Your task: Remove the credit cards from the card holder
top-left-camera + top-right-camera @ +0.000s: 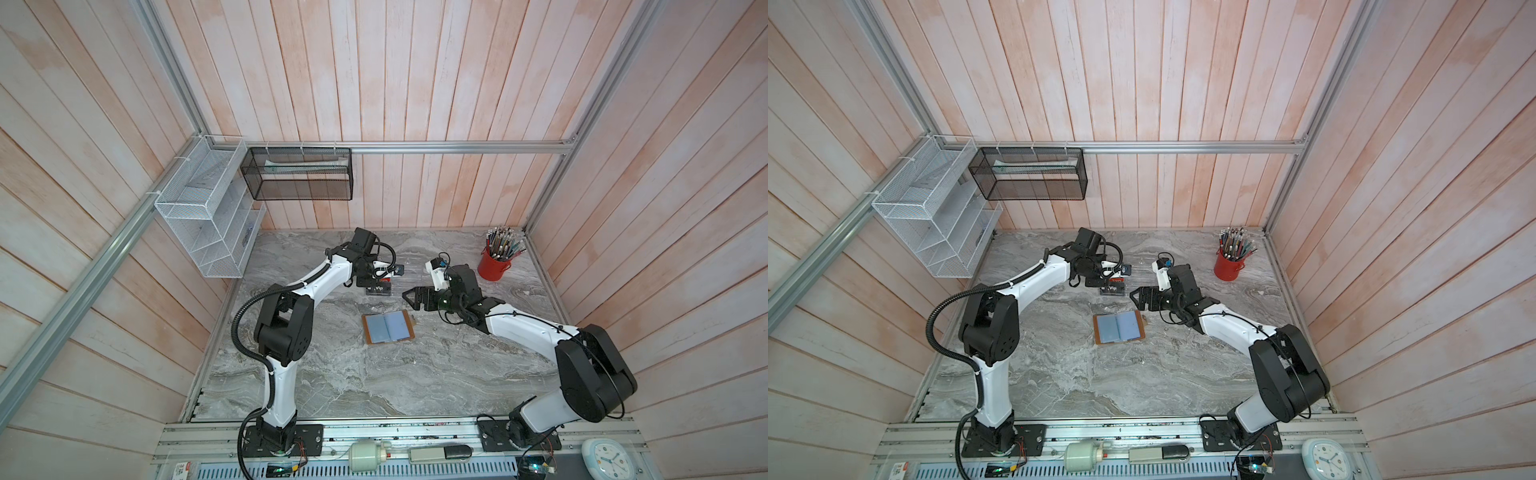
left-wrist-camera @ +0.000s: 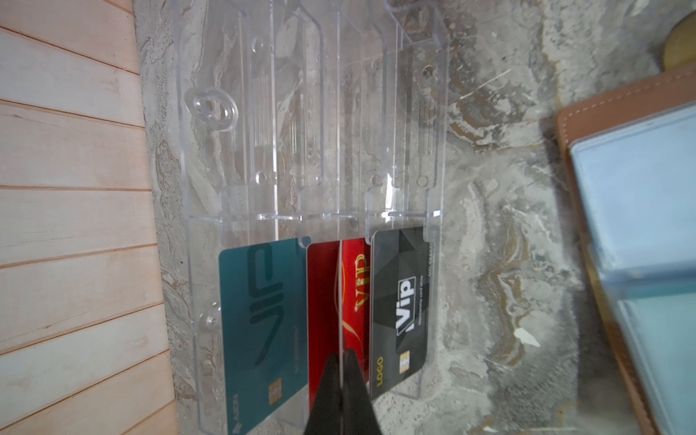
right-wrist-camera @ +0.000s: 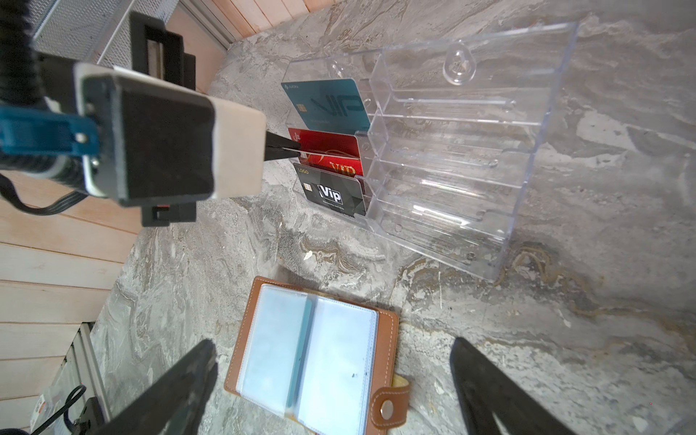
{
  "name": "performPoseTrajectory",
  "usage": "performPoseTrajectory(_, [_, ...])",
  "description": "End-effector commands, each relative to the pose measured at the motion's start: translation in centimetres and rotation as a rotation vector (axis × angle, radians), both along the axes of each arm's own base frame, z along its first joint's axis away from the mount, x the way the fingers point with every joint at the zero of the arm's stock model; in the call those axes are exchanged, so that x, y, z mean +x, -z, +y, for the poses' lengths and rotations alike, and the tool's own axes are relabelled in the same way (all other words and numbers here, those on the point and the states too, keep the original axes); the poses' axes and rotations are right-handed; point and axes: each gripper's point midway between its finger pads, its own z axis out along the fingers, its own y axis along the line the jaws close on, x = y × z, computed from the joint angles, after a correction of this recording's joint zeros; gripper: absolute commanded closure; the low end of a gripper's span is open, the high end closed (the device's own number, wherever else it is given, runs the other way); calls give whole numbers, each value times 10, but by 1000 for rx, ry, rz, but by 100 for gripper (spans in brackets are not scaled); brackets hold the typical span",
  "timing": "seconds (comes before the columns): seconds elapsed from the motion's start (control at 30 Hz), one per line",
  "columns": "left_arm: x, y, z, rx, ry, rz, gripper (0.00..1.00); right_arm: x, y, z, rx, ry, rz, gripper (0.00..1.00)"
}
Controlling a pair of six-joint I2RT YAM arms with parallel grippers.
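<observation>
Three credit cards (image 2: pixel 399 309) sit in the clear rack (image 2: pixel 286 113); left gripper (image 2: pixel 341 357) clenched on a thin card (image 2: pixel 341 293) there, right gripper (image 1: pixel 408 297) spread empty near the open card holder (image 3: pixel 388 339) on the counter (image 3: pixel 527 357), seemingly nearly emptied.

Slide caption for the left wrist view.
Shut left pincer at the red card, between the teal card and the black card in the clear rack.

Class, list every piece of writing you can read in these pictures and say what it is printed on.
"VIP": teal card
"VIP", in gold letters: red card
"Vip": black card
"LOGO": black card
Too small or blurred to read: the cards' fine print, the clock dial, the red-and-white label.
</observation>
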Motion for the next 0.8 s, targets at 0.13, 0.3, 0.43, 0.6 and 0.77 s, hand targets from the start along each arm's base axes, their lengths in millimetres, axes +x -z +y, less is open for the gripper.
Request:
performPoseTrajectory(0.13, [1,8,-4,7,11,26,100,0,-7,0,19,5,-21,3])
performPoseTrajectory(0.3, [1,10,-6,5,12,28,100,-1,-5,0,24,4,-17,3])
performPoseTrajectory(0.43, [2,14,-7,8,10,35,100,-1,-6,1,26,3,-21,3])
performPoseTrajectory(0.6, [4,15,-8,20,9,13,100,-1,-5,0,24,1,-20,3])
performPoseTrajectory(0.77, [7,16,-8,33,4,-2,100,-1,-6,0,28,0,-21,3])
